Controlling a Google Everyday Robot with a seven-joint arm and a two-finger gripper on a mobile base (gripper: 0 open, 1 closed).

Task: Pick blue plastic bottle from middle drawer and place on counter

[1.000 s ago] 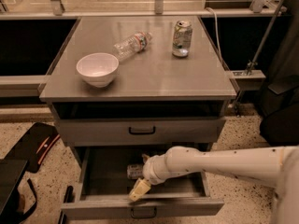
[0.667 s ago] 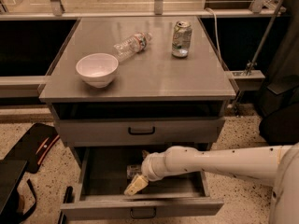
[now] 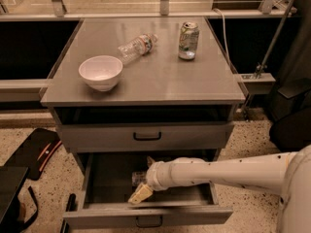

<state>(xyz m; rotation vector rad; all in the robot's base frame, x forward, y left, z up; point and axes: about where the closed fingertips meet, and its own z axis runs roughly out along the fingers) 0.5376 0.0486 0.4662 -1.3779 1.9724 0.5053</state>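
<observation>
On the counter (image 3: 160, 81), soup bowl (image 3: 100, 72) front-left, water bottle (image 3: 137, 46) behind it, soda can (image 3: 188, 41) back-right; below, the gripper (image 3: 141, 194) inside the open middle drawer (image 3: 146, 213)

Counter (image 3: 155, 84) grey, faint gloss. Bowl (image 3: 100, 72) white. Clear bottle (image 3: 137, 46): red-white label. Can (image 3: 188, 41) silver-green. Upper drawer (image 3: 97, 139) grey, handle (image 3: 147, 138) dark. Middle drawer (image 3: 107, 218) grey, shadowed inside. Gripper (image 3: 139, 195) cream-yellow, down in middle drawer near its front wall; arm (image 3: 228, 171) off-white. Blue bottle (image 3: 138, 178) pale, mostly hidden behind arm. Floor (image 3: 53, 193) beige, dark-speckled. Floor object (image 3: 26, 154) black, red stripe.
</observation>
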